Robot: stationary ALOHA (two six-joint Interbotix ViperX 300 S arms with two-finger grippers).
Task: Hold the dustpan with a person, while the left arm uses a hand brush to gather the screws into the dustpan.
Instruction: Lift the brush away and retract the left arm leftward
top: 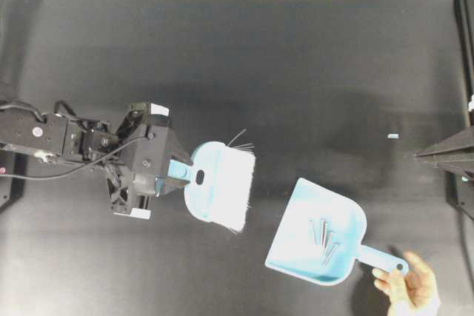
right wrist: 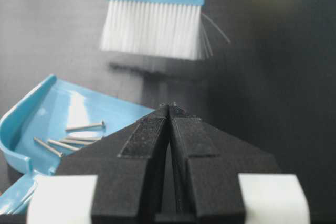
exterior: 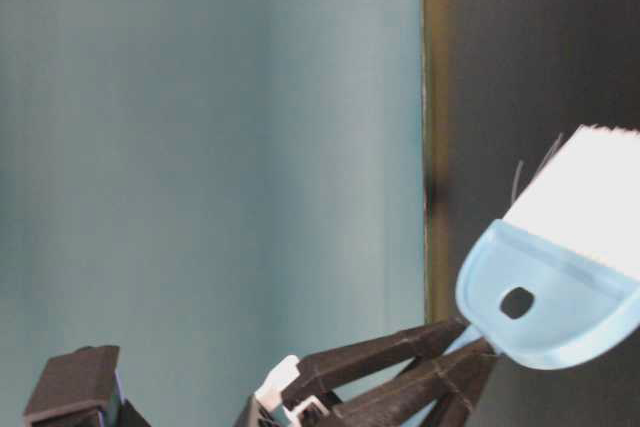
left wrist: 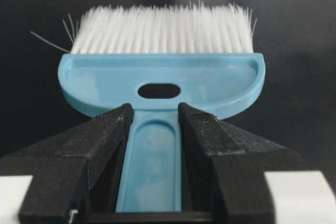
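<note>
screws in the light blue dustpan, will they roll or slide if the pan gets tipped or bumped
Probably yes. The thin silver-grey metal screws lie loose on the smooth glossy floor of the light blue plastic dustpan, so they would likely slide or roll. Its raised rim should catch them at the back; the open mouth would not.

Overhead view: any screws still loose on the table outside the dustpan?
No. The screws all lie inside the dustpan, and the table around it shows none.

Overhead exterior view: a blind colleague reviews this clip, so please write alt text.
The left gripper holds the hand brush above a dark table. To its right, a person's hand holds the dustpan containing the screws.
</note>
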